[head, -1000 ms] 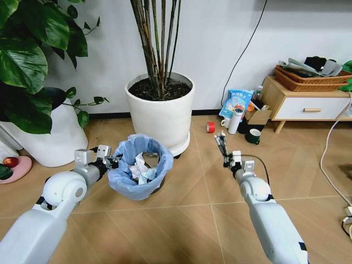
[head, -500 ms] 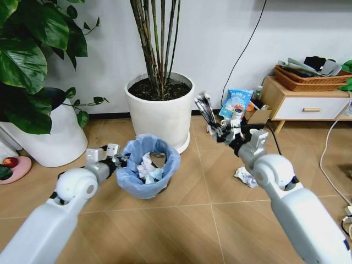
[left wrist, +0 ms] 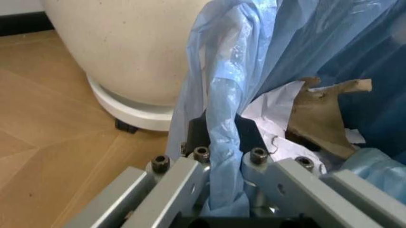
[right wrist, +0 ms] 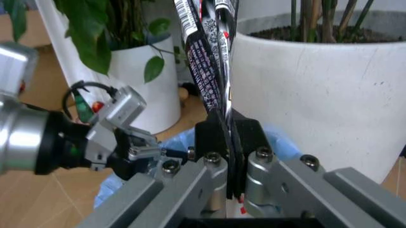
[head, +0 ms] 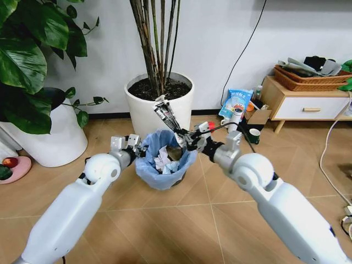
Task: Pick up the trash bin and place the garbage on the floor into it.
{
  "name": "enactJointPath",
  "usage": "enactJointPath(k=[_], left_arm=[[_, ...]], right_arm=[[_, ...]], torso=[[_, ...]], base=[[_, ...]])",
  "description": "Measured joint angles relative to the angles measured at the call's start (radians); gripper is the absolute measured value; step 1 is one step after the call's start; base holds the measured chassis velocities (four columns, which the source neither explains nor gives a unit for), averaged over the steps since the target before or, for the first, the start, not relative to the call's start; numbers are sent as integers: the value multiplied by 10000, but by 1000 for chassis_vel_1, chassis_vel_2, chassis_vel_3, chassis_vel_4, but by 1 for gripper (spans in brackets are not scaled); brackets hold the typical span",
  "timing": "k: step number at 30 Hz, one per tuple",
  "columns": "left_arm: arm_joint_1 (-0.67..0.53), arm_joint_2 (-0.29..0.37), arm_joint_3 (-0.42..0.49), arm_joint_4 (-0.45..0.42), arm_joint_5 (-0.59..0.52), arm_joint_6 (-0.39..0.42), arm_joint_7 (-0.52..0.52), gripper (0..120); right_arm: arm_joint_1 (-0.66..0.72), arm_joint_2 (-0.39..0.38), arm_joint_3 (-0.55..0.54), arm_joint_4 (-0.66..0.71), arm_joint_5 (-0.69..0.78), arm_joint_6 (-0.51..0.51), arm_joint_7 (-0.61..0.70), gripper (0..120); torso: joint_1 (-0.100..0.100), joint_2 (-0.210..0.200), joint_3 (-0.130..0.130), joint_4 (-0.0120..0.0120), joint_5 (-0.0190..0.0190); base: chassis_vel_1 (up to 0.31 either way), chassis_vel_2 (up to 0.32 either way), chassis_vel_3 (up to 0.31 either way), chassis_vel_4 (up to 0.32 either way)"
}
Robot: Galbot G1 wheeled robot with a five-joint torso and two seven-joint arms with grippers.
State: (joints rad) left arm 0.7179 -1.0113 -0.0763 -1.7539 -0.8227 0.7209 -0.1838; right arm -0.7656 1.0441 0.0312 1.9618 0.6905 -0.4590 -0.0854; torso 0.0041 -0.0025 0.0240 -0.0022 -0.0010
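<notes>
Two grippers are at work, one on each side of a single small round dark trash bin lined with a crinkly light-blue plastic bag (head: pixel 165 165). The right gripper (head: pixel 181 137) is clamped on a bundle of flat, dark-and-white, glossy wrappers printed with white lettering and a barcode (head: pixel 165 115), holding it by its lower end above the bin's mouth; the bundle's long axis runs steeply upward, leaning toward the robot's left, its free end against the white pot behind. The right wrist view shows that pinch closely: the bundle (right wrist: pixel 212 61) rises straight out from between the closed black pads (right wrist: pixel 209 137), with the left gripper (right wrist: pixel 136 147) farther off (its own fingers are hard to read from there). The left gripper (head: pixel 137 149) grips the bin's near-left rim, and the left wrist view makes this plain, its fingers (left wrist: pixel 197 137) shut on a fold of blue bag (left wrist: pixel 222 142). That view also looks into the bin, where crumpled white paper (left wrist: pixel 273 118) and one torn brown piece (left wrist: pixel 320 114) lie. The bin stands on the wooden floor (head: pixel 198 220) just in front of the large white plant pot holding bamboo-like stems (head: pixel 159 102).
</notes>
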Motion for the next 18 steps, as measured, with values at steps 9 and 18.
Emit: enactJointPath(k=[9, 18], left_arm=[[-214, -67, 21, 216, -32, 8, -3, 0], [-249, -63, -1, 165, -42, 9, 3, 0]], right_arm=[[158, 145, -273, -468, -498, 44, 19, 25], [219, 210, -546, -599, -708, 105, 29, 54]], torso=[[0, 0, 0, 0, 1], [0, 0, -1, 0, 0]], base=[[0, 0, 0, 0], [0, 0, 0, 0]])
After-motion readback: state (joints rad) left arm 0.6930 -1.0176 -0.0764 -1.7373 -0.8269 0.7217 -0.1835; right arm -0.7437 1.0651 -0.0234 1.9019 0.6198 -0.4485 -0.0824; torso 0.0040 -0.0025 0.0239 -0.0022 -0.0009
